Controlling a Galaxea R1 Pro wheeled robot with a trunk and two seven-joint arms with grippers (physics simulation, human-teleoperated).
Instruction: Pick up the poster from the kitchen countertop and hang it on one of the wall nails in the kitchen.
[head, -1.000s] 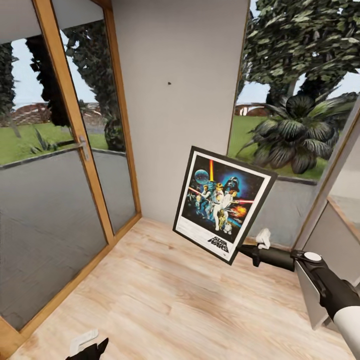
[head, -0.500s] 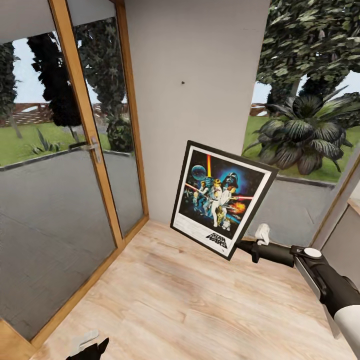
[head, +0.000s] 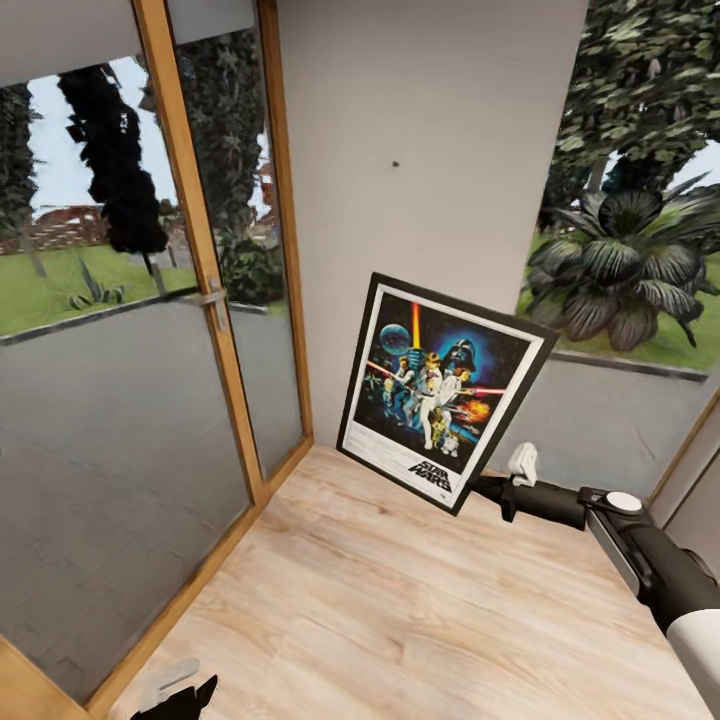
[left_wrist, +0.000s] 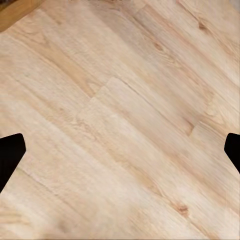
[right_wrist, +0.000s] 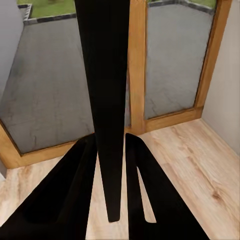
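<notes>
Already off the counter, the poster (head: 438, 393) rides tilted in the right tool (head: 487, 488), clamped on its lower corner, in transit toward the wall nail (head: 395, 164) above, needing lifting and levelling.

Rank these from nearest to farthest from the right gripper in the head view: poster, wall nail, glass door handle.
1. poster: clamped in the right gripper at its lower corner.
2. wall nail: on the grey wall, above the poster.
3. glass door handle: far left, on the wooden-framed door.
</notes>
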